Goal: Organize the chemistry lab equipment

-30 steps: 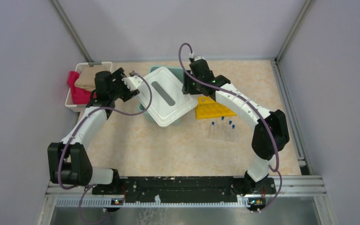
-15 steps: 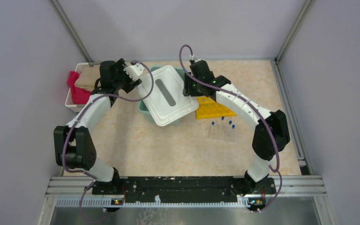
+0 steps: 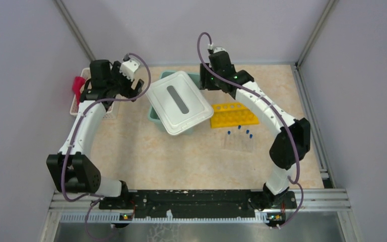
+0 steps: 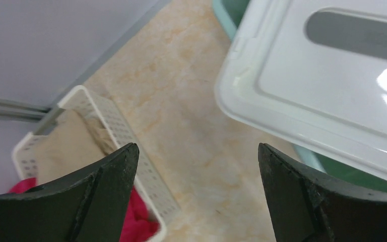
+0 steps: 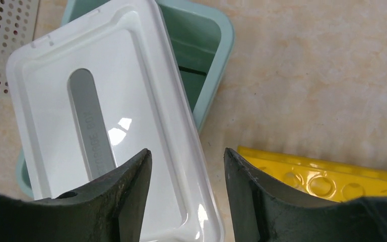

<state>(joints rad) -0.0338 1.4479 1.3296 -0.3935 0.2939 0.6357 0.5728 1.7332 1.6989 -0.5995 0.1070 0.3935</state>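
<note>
A white lid (image 3: 179, 102) lies askew on the teal bin (image 3: 154, 119), whose far end stays uncovered (image 5: 201, 48). My left gripper (image 3: 133, 86) is open and empty, left of the lid, between it and the white basket; its jaws (image 4: 196, 151) hang wide apart over bare table. My right gripper (image 3: 205, 85) is open and empty above the lid's right edge (image 5: 186, 151). The yellow holed rack (image 3: 234, 115) lies right of the bin (image 5: 327, 176). Several blue-capped test tubes (image 3: 239, 137) lie in front of it. Beakers and wire ring are not in view.
The white basket (image 3: 112, 112) with red and tan cloths stands at the back left, close under my left wrist (image 4: 131, 146). Grey walls close the back and sides. A thin dark line shows inside the bin's open end (image 5: 191, 70).
Both grippers have come off the lid's edges. My left arm rose a little near the basket. My right gripper pulled back and up. The lid now rests on the bin.
</note>
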